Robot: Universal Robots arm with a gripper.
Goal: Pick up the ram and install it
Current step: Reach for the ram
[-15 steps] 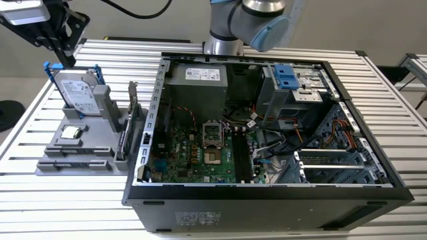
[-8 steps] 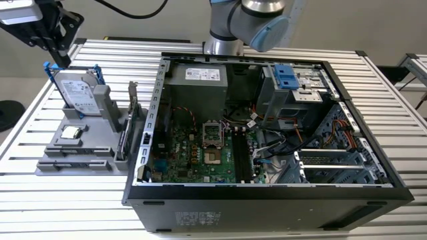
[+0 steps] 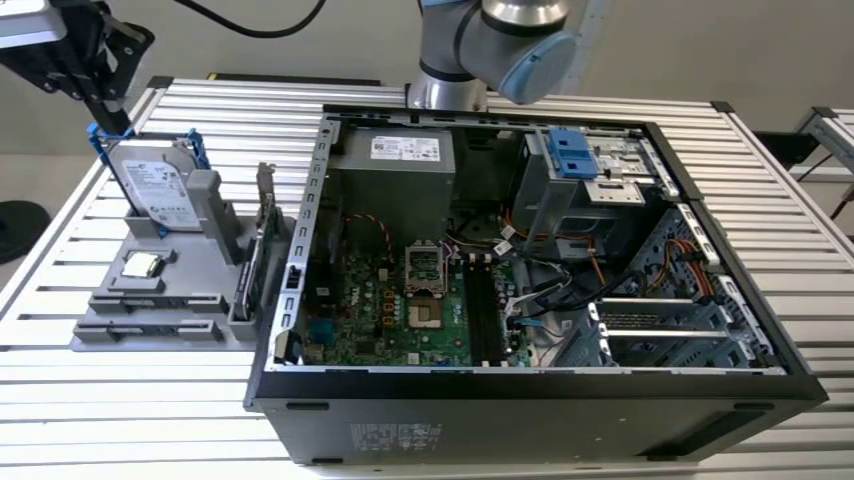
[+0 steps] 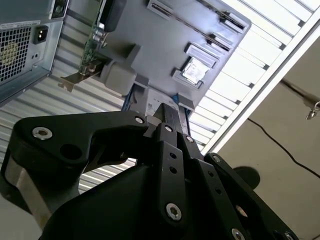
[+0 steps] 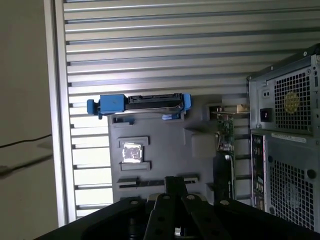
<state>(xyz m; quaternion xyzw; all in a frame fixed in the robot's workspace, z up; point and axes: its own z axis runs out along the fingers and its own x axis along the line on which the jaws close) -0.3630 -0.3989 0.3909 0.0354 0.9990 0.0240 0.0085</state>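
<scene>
Slatted metal table point(image 3: 134, 400) carries an open computer case point(image 3: 534, 400) on the exterior view's right and a grey parts tray point(image 3: 107, 335) on its left. From where I stand, the gripper point(image 3: 118, 122) hangs over the tray's middle, nearer than the hard drive point(image 3: 154, 185) in its blue brackets, with its fingers pressed together on nothing. In the first wrist view the ram point(image 5: 142, 183) lies on edge in a long slot toward the tray's near end, just nearer than the processor chip point(image 3: 142, 265), untouched.

No readable text on hard drive point(image 3: 151, 182) or power supply point(image 3: 400, 170) labels.
</scene>
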